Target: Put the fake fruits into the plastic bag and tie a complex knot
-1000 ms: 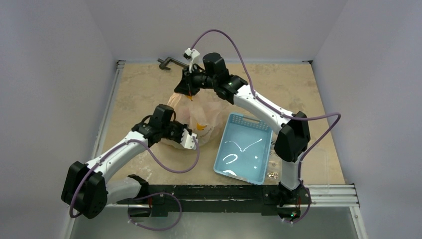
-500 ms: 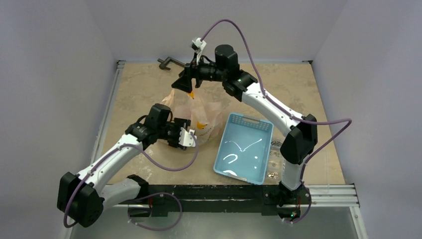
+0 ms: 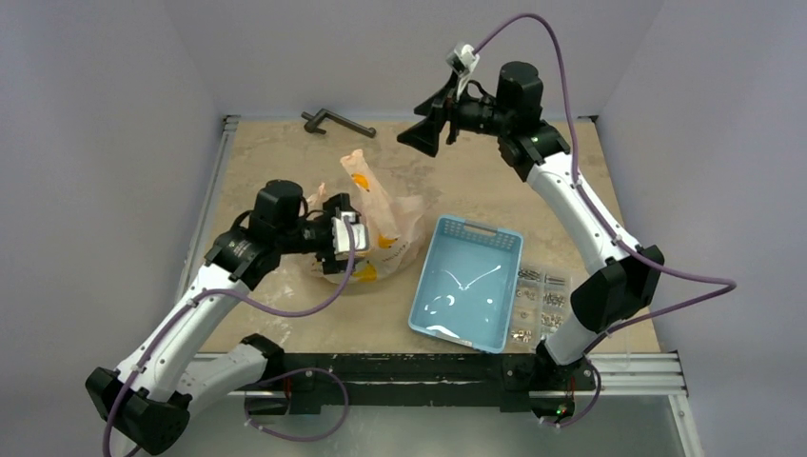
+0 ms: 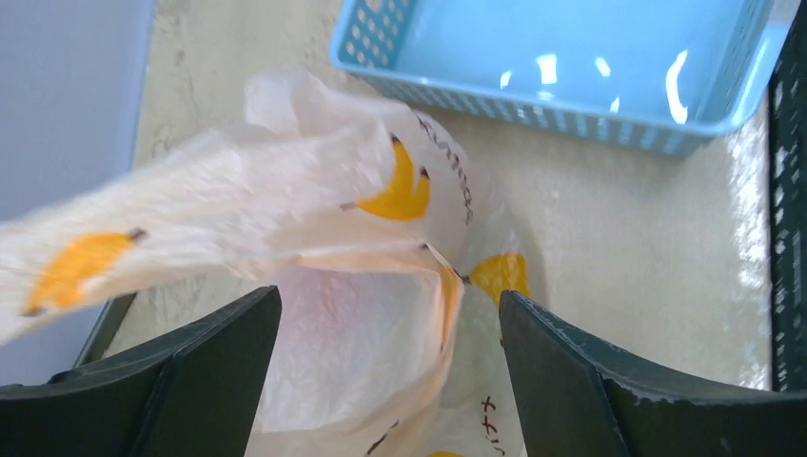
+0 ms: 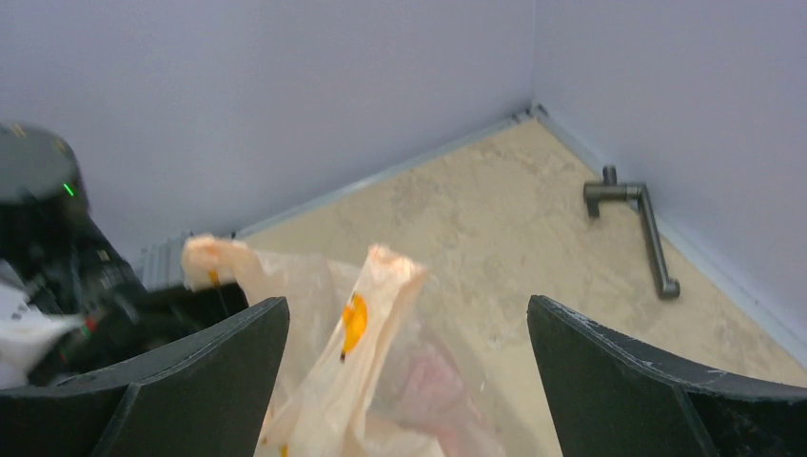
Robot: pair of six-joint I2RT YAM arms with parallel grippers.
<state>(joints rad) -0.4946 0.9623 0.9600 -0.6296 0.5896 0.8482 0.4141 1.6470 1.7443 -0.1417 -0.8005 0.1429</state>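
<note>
Left jaws: standing wide open and holding nothing. A second ago they were clamped on the near side of the plastic bag (image 3: 388,228), and the left arm (image 3: 205,295) is now drawing back toward the left.
Right jaws: gaping at their widest, empty. Having let go of the bag's far end, they are swinging up and off to the far right, well apart from the bag.
Bag's place: it is lying on the table (image 3: 285,171), just left of the light-blue basket (image 3: 481,229). It is no longer being stretched between the two arms, and one loop end (image 3: 360,176) is sticking up slack.
Fake fruits (image 4: 328,338): only a reddish tint is showing through the film, so they are seemingly sitting inside. The basket is showing none.
Knot: in the left wrist view the film is bunching to a pinch, but I cannot tell how tight it is.
Meaning for the task: both grips letting go together is pointing to a tightening pull just ending. Either the tying is finishing, or the arms are regrouping to take the loose ends for another pass.
</note>
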